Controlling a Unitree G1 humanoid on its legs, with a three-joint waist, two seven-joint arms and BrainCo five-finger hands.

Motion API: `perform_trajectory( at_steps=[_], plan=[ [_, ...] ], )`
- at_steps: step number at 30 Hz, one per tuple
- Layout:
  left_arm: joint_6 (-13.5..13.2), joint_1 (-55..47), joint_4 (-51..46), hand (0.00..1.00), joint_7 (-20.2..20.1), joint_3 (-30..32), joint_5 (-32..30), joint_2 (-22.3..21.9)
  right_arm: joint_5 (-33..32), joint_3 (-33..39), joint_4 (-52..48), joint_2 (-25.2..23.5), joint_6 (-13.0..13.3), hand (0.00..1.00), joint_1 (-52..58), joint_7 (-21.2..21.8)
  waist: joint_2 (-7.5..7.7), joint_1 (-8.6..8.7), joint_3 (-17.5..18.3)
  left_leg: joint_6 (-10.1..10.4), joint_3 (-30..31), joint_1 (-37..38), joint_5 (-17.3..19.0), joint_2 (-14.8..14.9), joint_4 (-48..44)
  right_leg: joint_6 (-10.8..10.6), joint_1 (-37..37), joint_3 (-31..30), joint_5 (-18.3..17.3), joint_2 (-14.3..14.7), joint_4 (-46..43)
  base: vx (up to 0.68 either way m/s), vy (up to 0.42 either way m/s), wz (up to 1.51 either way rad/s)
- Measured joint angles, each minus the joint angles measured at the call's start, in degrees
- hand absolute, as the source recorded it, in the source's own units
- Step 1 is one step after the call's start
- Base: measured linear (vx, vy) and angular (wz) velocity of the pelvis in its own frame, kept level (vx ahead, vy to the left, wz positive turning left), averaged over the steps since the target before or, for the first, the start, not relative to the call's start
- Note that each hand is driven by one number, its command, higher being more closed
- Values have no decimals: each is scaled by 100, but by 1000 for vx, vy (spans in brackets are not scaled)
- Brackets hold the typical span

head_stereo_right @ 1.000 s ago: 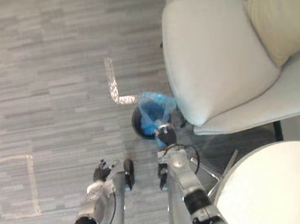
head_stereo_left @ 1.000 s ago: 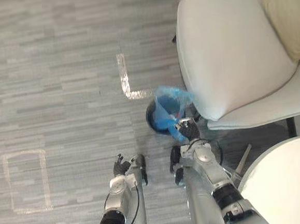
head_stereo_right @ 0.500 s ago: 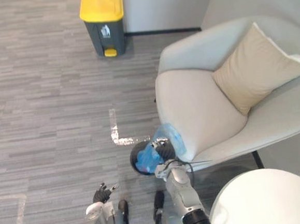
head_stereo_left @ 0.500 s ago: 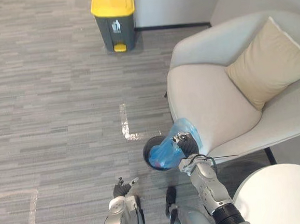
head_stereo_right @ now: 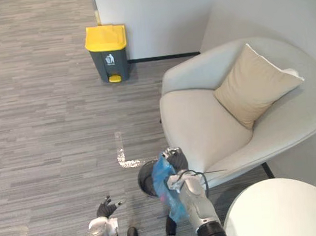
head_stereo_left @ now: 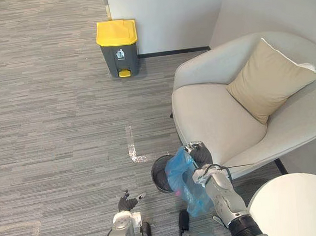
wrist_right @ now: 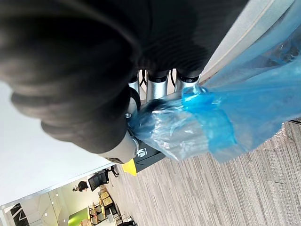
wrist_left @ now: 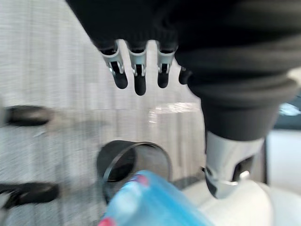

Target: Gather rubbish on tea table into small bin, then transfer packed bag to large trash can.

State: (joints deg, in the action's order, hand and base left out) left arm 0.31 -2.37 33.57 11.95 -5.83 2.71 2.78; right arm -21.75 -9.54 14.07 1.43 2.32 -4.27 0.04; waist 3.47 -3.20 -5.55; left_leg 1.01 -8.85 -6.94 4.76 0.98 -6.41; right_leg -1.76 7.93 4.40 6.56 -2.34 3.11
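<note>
At the bottom of the left eye view, left of centre, your left hand [head_stereo_left: 126, 202] hangs low with relaxed, straight fingers and holds nothing. In the lower right corner is the round white table [head_stereo_left: 296, 205], very near to your right arm. Just above it, your right hand [head_stereo_left: 200, 154] is closed around the gathered neck of the blue rubbish bag [head_stereo_left: 185, 184]. The bag hangs down from it, and something pink shows through the plastic near the bottom. The bag seems to be out of the small black bin [head_stereo_left: 158, 175], which stands on the floor just to the left of it.

The risks, I think, are these:
- The plastic is thin and held by the neck alone, so a quick swing could let it slip or tear.
- The bag hangs close to the bin rim and could catch on it and tip the bin.
- The grey armchair [head_stereo_left: 212, 113] with the beige cushion [head_stereo_left: 270, 79] stands just to the right of your hand, so a turn to that side could hit the seat edge.

The left half of the frame is open grey floor [head_stereo_left: 54, 120], with a tape mark [head_stereo_left: 132, 147] just above the bin. At the top of the frame, well apart, the large trash can [head_stereo_left: 118, 47] with the yellow lid stands at the wall [head_stereo_left: 161, 14]. Its lid is closed, so it must be opened first.
</note>
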Motion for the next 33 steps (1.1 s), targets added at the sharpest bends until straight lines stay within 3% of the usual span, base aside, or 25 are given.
perform_trajectory(
  at_steps=[4, 14, 28, 33],
  plan=[
    [-86, -139, -1098, 0, 2, -289, -397, 150, -267, -35, -467, 167, 1, 100, -17, 25, 3, 7, 3, 12, -24, 21, -13, -76, 80, -58, 11, -119, 77, -60, 33, -42, 39, -6],
    [-123, -286, -1947, 0, 60, -692, -1053, 311, -821, -334, -1122, 346, 18, 100, -267, 35, 21, 48, 162, -39, -85, 120, -43, -83, 134, -103, 1, -390, 147, -41, 28, 0, 6, -5],
    [-115, -162, -2086, 0, 165, -1270, -1792, 348, -1459, -911, -1147, 388, 35, 100, -1054, -9, 39, 133, 322, -65, -161, 177, 19, -69, 155, -165, 12, -853, 257, 7, 28, -27, 7, -7],
    [-107, 167, -2086, 0, 172, -1277, -2202, 605, -1753, -1213, -1201, 464, 40, 100, -1437, 35, 43, 174, 325, -47, -166, 193, 7, -69, 141, -157, 13, -951, 245, 33, 36, -17, -12, -8]
  ],
)
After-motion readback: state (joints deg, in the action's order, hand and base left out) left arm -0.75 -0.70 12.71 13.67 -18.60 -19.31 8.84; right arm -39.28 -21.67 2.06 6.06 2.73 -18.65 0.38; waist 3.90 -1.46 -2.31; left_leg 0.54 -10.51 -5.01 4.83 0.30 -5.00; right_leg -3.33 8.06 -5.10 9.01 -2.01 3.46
